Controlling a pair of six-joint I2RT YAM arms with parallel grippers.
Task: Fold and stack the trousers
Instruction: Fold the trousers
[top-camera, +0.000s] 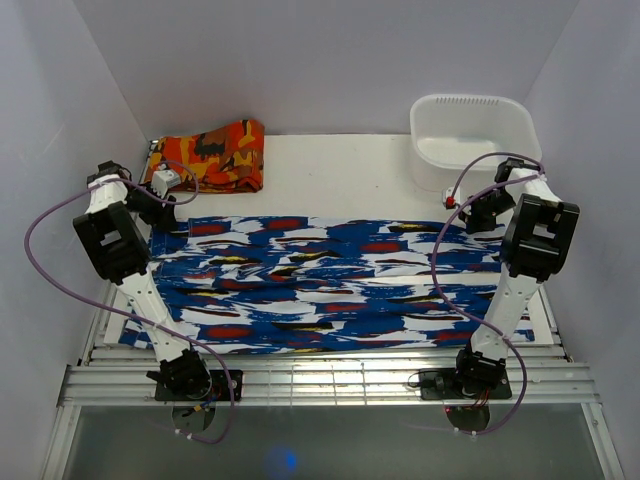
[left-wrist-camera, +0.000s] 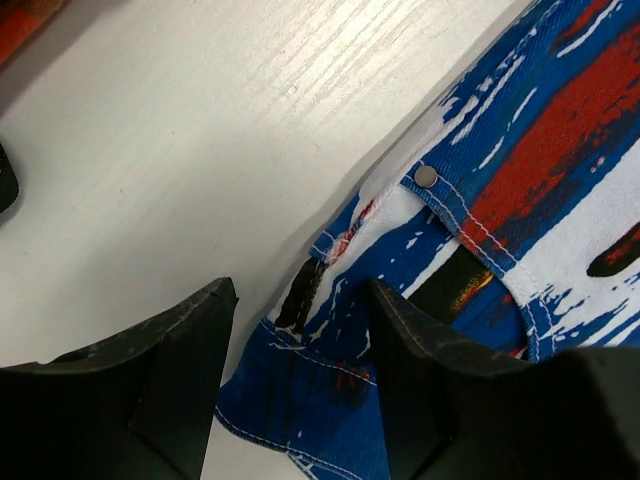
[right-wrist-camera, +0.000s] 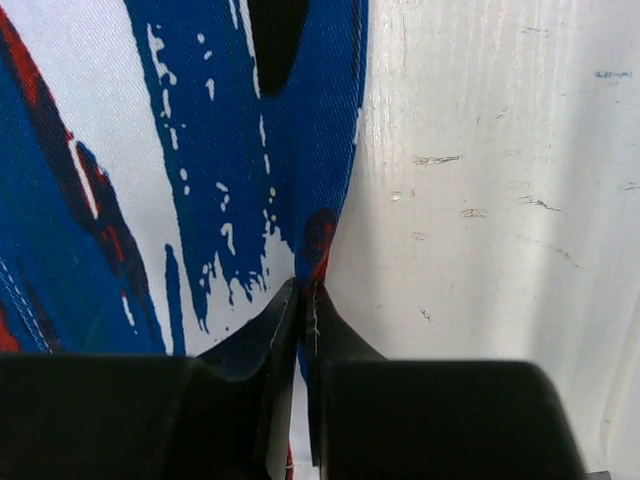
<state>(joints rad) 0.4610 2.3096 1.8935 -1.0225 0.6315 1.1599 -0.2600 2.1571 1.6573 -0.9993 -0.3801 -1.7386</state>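
- Two grippers sit at the far edge of the trousers (top-camera: 320, 285), which lie spread flat across the table (top-camera: 340, 165), waist toward the left arm and leg ends toward the right.
- Left gripper (left-wrist-camera: 302, 298): its fingers stand apart and straddle the waistband corner (left-wrist-camera: 330, 330), near a metal stud (left-wrist-camera: 426, 177). Nothing is pinched.
- Right gripper (right-wrist-camera: 303, 292): its fingers are closed tight on the cloth edge at the far leg end, with a thin fold nipped between the tips.
- Handling, as a judgement: the fabric looks soft, light and limp. It should sag between two held corners rather than keep its shape.
- The stitched waistband is thicker and likely gives a firmer hold than a single layer.
- The best holds seem to be the two far corners, lifted together and brought toward the near edge.
- Risk: so thin a nip may slip free under drag.
- An orange patterned cloth (top-camera: 210, 152) lies folded beyond the far-left corner, and a white tub (top-camera: 470, 130) stands at the far right.
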